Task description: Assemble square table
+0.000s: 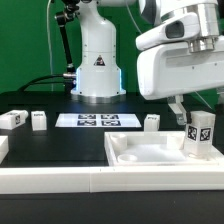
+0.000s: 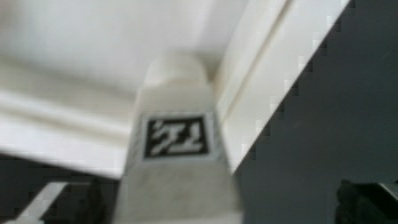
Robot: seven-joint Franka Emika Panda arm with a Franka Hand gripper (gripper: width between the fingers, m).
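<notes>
The white square tabletop (image 1: 150, 152) lies tray-side up at the front of the exterior view's right. One white tagged leg (image 1: 200, 135) stands upright at its right corner. My gripper (image 1: 197, 110) hangs just above that leg, jaws spread apart. In the wrist view the leg (image 2: 178, 150) runs up the middle over the tabletop (image 2: 89, 50). The dark fingers (image 2: 57, 205) sit clear of it on both sides, so my gripper (image 2: 214, 205) is open. Three more legs lie on the black table: two (image 1: 14, 119) (image 1: 38, 119) at the left, one (image 1: 152, 121) behind the tabletop.
The marker board (image 1: 95, 121) lies flat in front of the robot base (image 1: 97, 70). A long white rail (image 1: 60, 178) borders the front of the work surface. A green backdrop stands behind.
</notes>
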